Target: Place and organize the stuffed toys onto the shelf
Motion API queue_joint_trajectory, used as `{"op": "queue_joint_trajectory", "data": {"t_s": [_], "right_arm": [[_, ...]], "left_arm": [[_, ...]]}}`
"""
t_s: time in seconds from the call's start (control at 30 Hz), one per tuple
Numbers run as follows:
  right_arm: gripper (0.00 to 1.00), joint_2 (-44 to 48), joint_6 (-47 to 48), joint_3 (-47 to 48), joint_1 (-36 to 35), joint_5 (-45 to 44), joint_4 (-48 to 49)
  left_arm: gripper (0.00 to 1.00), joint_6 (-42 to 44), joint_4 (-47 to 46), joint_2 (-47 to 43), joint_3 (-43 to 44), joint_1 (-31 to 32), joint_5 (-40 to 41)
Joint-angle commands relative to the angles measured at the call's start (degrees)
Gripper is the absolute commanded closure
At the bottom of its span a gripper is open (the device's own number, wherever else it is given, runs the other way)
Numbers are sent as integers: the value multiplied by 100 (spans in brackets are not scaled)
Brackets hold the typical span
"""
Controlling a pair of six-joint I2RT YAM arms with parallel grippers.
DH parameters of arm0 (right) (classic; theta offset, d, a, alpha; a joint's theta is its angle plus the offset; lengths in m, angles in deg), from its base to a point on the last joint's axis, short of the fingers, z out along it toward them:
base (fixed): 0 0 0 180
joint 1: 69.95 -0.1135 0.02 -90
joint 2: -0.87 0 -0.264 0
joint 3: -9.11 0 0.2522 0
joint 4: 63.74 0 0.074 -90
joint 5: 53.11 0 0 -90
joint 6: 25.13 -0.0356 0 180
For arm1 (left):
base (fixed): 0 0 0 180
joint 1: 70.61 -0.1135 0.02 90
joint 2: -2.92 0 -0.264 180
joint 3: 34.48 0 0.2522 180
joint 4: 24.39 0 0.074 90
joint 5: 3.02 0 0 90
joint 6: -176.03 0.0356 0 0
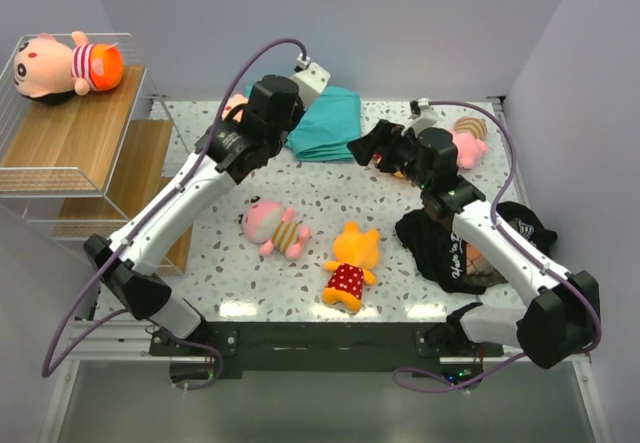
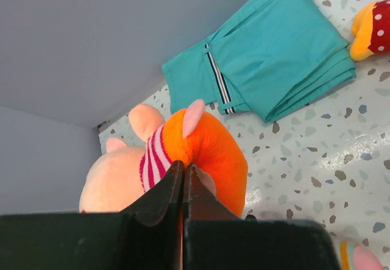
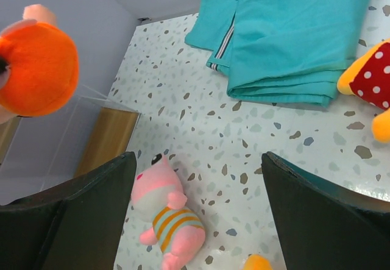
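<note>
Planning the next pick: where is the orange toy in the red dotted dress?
Top view: the orange toy lies near the front edge of the table, pink striped toy on its left, black garment on its right.

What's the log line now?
left tool: shut on peach striped-shirt plush doll | right tool: open | wood-and-wire shelf: one plush doll on top

The left white-and-black robot arm stretches far out toward the back, with its elbow low by the near edge. Its left black two-finger gripper is squeezed tight, and the fingertips pinch the peach plush doll with orange trousers. The right white-and-black robot arm bends forward and turns to the left. Its right black two-finger gripper hangs in the air, fingers spread wide apart.
</note>
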Motion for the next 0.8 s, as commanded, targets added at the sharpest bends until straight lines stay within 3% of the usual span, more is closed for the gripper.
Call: {"op": "queue_joint_trajectory", "data": {"t_s": [0.0,0.3,0.47,0.77], "right_arm": [[13,7,-59,-15,-21,230,409],[13,-107,-68,-6,-21,256,427],[13,-142,-59,-6,-21,274,427],[13,-274,-51,64,-21,309,392]], "left_arm": [[100,830,30,-610,548,205,-24],[100,1796,-57,-970,1700,372,432],[100,2605,-225,-1339,1683,389,1108],[100,3036,-480,-2051,1349,389,1215]]}}
